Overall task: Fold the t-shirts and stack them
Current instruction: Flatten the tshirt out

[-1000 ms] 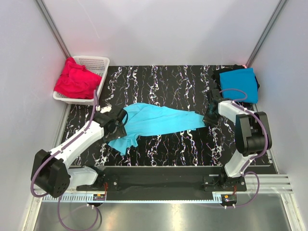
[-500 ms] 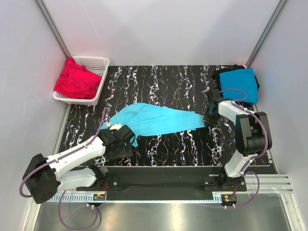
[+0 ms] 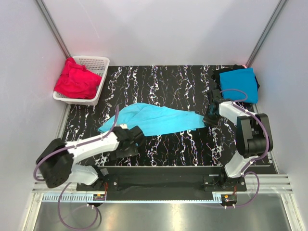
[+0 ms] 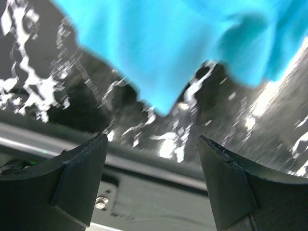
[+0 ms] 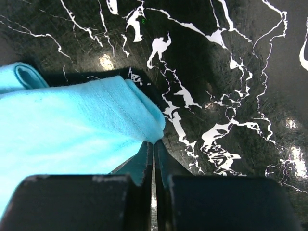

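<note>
Your spread, empty left tool (image 4: 153,144) is pulling back nearward while your right tool (image 5: 153,143) is pinching the unfolded light turquoise fabric t-shirt (image 3: 154,118) on the worktop (image 3: 183,82); one deeper blue t-shirt (image 3: 239,83) is lying folded, red ones (image 3: 74,81) waiting.

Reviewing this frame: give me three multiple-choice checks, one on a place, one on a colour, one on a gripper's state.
1. Where do the red shirts lie?
A. in the white basket
B. on the floor
C. hanging on the wall

2. What colour is the spread shirt on the table?
A. black
B. light turquoise
C. red

3. The right gripper is:
A. wide open
B. shut on the spread shirt's edge
C. out of view

Key:
1 A, red cloth fills the basket at the far left.
2 B, the top view shows turquoise cloth across the middle.
3 B, the right wrist view shows the fingers closed together on the hem.
</note>
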